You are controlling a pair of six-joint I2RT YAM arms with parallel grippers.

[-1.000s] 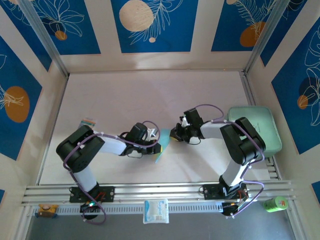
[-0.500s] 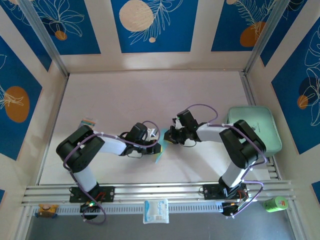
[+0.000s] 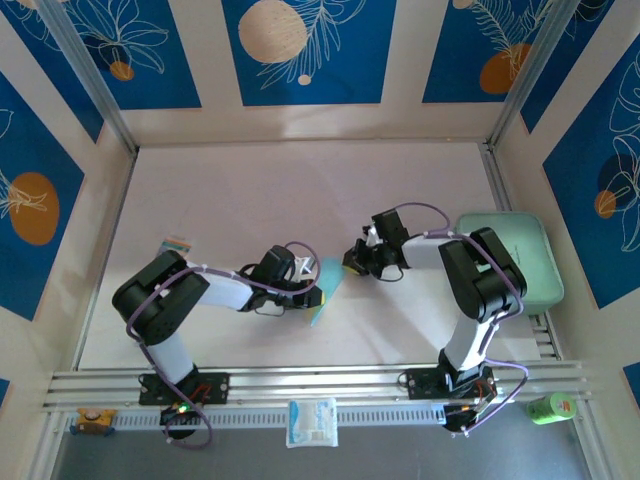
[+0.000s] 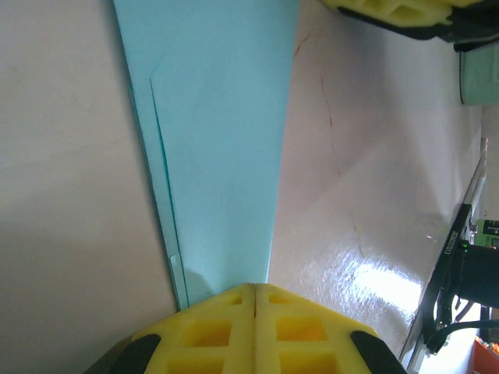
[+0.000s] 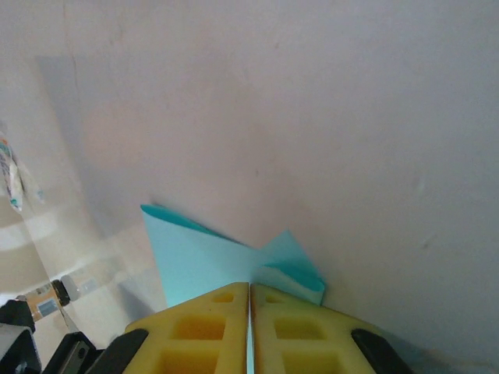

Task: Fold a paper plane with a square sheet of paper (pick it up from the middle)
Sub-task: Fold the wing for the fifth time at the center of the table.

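Top external view: the light blue paper plane (image 3: 326, 288) lies on the tabletop (image 3: 250, 190), right between the two claws. The left claw (image 3: 318, 297) touches it on one side. The right claw (image 3: 350, 268) touches it on the other side. A mint-green tray (image 3: 525, 250) sits well away from the right claw, out past that arm's elbow. A small white packet (image 3: 312, 422) lies at the near edge, far from both claws.

Left wrist view: the two yellow fingers (image 4: 203, 335) are pressed tight together with no gap. The paper plane starts right at their tips and runs away ahead of them, getting wider. Thin fold lines run along its left side. I cannot tell if any paper is caught between these fingers.

Right wrist view: the yellow fingers (image 5: 195, 335) are slightly apart, with a thin strip of blue between them, but this claw is not pinching the paper plane. The paper sticks out just ahead of the tips, with a little folded flap on the right.
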